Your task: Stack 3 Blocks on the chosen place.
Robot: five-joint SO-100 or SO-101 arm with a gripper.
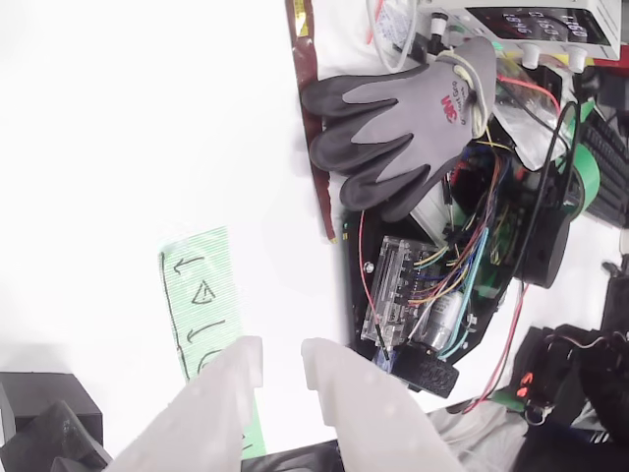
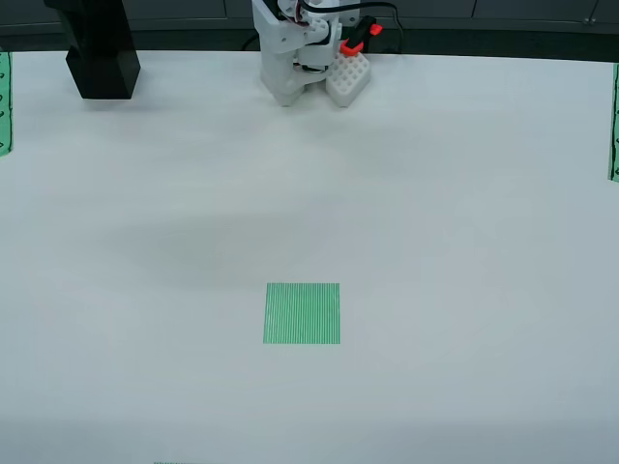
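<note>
Blocks: matte black cubes (image 1: 44, 418) sit at the lower left corner of the wrist view, on the white counter (image 1: 118, 128); how many are there cannot be told, as the frame edge cuts them off
Handling: judged rigid and light, being printed plastic; the ribbed faces should give fair grip; take hold across two opposite flat sides, near mid-height, since each cube looks wider than one finger
End effector: white end effector (image 1: 282, 359) with its two fingers spread and nothing between them
Relation: blocks lie left of the left finger (image 1: 201, 413) in the wrist view, apart from it, not between the fingers
Chosen place: green-and-white striped square (image 2: 302, 312) lies bare on the counter in the overhead view, toward the near edge, slightly left of centre
Other items: grey work glove (image 1: 403, 123) and exposed wiring (image 1: 462, 261) lie right of the fingers, a snag risk if the arm swings that way
</note>
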